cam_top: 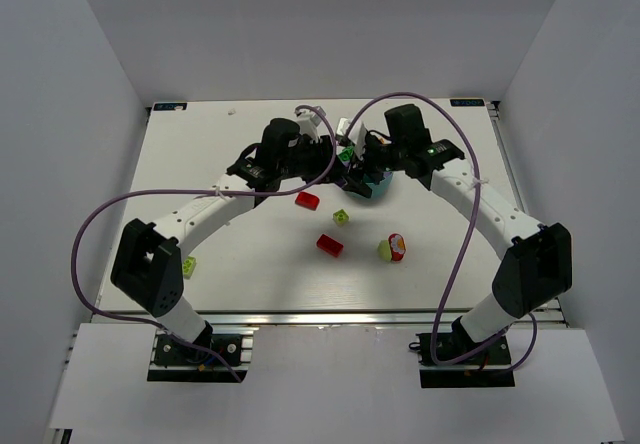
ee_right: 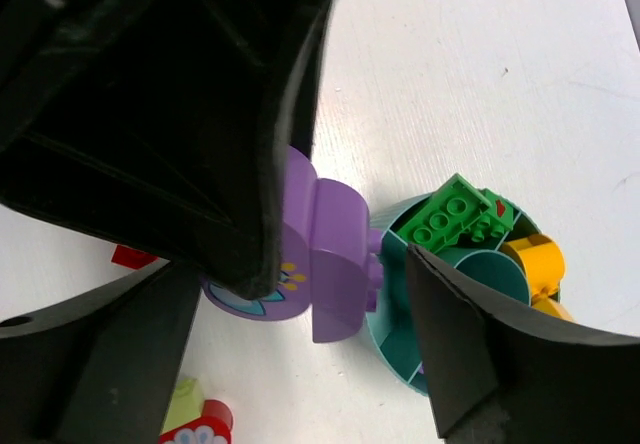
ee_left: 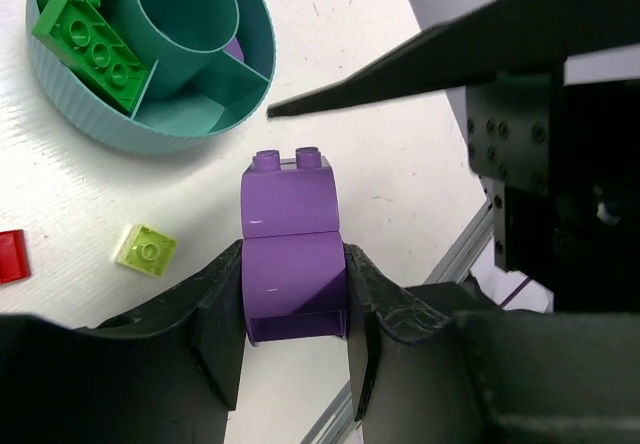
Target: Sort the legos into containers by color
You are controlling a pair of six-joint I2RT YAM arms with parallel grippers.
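Purple lego (ee_left: 291, 249): clamped in the left tool (ee_left: 293, 284), just beside the teal bowl (ee_left: 100, 134). Empty right tool (ee_right: 300, 299) gapes wide. Step: likely handover. Next: carry the lego away from the bowl.

1. My top view looks down from behind, far off, over the whole bench (cam_top: 200, 164).
2. My left wrist view peers closely past its fingers (ee_left: 212, 319).
3. Right wrist likewise; both share bowl (ee_left: 100, 129) and purple brick (ee_left: 290, 249).

Bright, even light; soft shadows; mostly sharp.
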